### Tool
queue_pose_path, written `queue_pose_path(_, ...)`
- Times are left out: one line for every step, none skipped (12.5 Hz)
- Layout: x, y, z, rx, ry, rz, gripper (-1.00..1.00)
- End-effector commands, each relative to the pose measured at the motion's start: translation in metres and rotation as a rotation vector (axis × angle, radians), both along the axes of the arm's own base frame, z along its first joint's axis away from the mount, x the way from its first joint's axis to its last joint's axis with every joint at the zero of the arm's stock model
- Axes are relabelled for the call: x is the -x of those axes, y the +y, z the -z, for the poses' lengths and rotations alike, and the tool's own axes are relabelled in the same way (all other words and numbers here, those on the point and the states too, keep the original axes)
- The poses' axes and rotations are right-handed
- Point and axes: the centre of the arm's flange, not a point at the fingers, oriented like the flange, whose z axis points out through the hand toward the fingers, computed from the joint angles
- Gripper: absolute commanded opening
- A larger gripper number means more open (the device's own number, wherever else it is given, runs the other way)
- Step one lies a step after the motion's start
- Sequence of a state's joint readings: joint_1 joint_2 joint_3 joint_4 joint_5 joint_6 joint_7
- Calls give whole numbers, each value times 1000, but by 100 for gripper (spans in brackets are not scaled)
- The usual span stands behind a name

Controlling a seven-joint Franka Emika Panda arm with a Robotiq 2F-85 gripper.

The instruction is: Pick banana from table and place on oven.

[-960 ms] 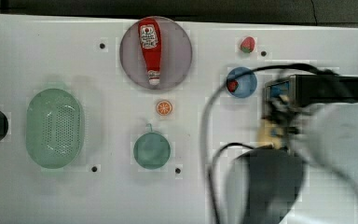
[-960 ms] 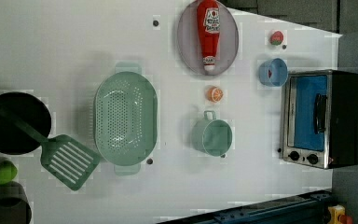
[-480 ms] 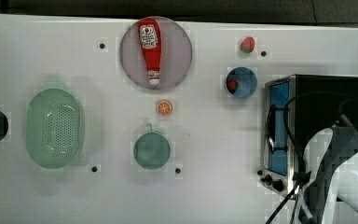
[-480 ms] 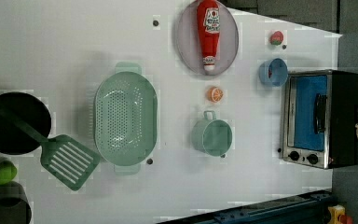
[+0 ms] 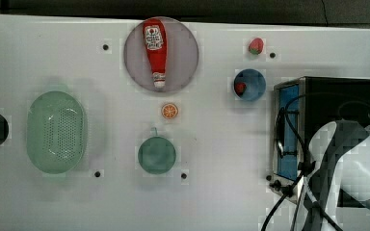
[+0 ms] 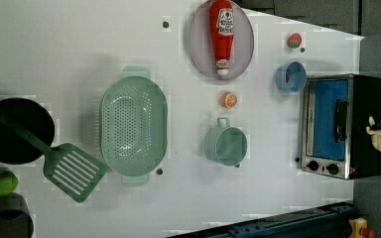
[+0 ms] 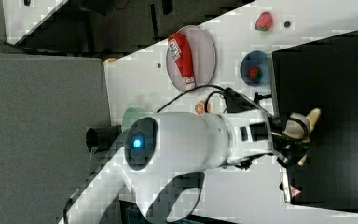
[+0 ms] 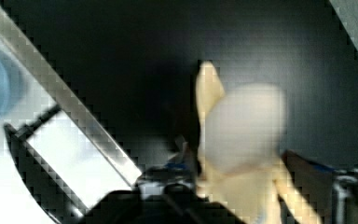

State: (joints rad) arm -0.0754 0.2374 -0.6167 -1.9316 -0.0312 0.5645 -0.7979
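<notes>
The banana point(image 7: 303, 122) was shown at right of centre in the right view, over the toaster oven point(image 7: 335, 116) top, between the tool point(image 7: 294, 140) fingers; grip undeterminable. Release was best completed fully before a straight lift.

A grey partition panel point(image 7: 44, 121) fills the right view's left side; dark floor lines the left view's upper right.

The pale-yellow banana point(image 7: 303, 123), peel flaps splayed, sits over the black top of the oven point(image 7: 335, 93), between the gripper's point(image 7: 294, 140) fingers. The boxy oven, with its blue glass door point(image 6: 330, 116) and two dark knobs, stands on the white surface point(image 6: 79, 44) at the left view's right.
</notes>
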Motion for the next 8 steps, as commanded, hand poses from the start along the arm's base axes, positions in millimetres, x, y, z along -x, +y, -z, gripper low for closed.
queue_pose_path(-8,-3,-40,38,-67,-61,98)
queue_pose_path(-10,1,-48,39,-79,-70,100)
queue_pose_path(-13,9,-61,38,-96,-87,100)
queue_pose_path(-17,24,-77,27,-108,-111,100)
queue_pose_path(-19,43,-93,6,-112,-122,100)
queue_pose_path(-22,66,-108,-18,-120,-101,100)
queue_pose_path(-26,94,-122,-40,-129,-63,100)
queue_pose_path(-30,125,-135,-60,-126,-18,100)
